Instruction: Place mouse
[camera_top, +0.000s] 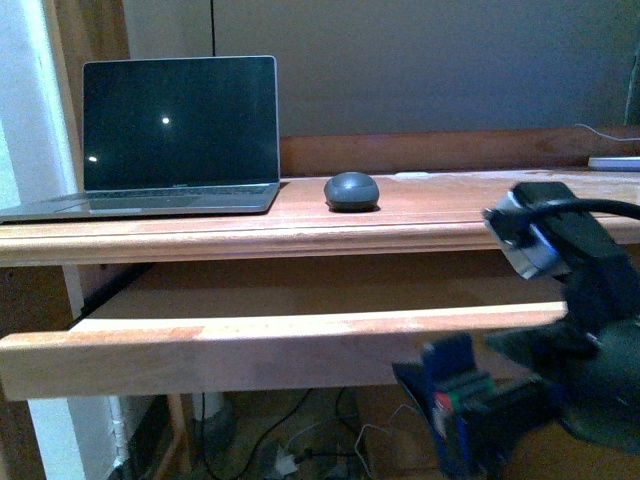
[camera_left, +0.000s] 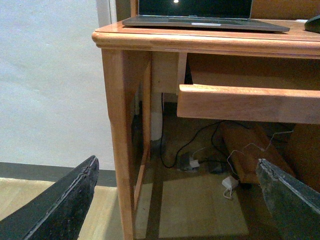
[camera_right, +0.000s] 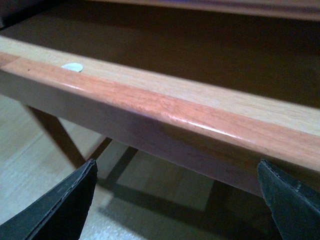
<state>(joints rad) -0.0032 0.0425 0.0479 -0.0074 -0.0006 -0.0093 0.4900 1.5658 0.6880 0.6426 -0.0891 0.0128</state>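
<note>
The mouse (camera_top: 352, 191), a small dark grey dome, rests on the wooden desk top (camera_top: 450, 205) just right of the laptop (camera_top: 178, 135). Its edge also shows in the left wrist view as the mouse (camera_left: 314, 22). My right arm (camera_top: 575, 300) hangs low at the front right, below the desk top and well apart from the mouse. The right gripper (camera_right: 175, 205) is open and empty, facing the front rail of the pull-out shelf (camera_right: 175, 107). The left gripper (camera_left: 175, 210) is open and empty too, low beside the desk's left leg (camera_left: 122, 140).
The pull-out shelf (camera_top: 280, 340) sticks out toward me under the desk top. Cables and adapters (camera_left: 200, 162) lie on the floor beneath. A white wall (camera_left: 47, 80) stands left of the desk. A flat pale object (camera_top: 615, 162) lies at the desk's far right.
</note>
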